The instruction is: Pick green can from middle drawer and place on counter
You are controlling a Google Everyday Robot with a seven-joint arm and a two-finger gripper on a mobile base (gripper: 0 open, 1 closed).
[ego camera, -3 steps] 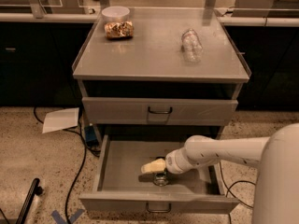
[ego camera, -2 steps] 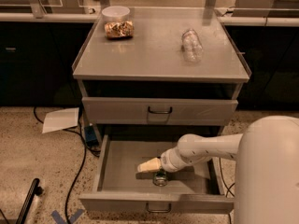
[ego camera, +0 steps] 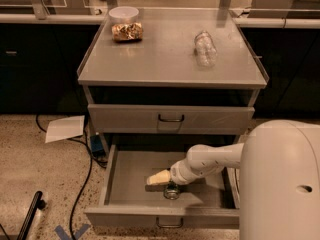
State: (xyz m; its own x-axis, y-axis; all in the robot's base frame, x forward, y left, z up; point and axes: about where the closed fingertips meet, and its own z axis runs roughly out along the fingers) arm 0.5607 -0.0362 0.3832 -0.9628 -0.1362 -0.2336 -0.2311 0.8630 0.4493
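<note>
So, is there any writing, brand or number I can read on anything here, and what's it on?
No text can be read anywhere.
The snack packet: print too blurred to read.
The can, in the open drawer by the gripper: no label readable.
The paper on the floor: looks blank.

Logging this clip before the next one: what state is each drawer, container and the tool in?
middle drawer: pulled open.
upper drawer: shut.
green can: upright in the middle drawer.
plastic bottle: lying on the counter.
tool: down in the middle drawer, over the green can.
</note>
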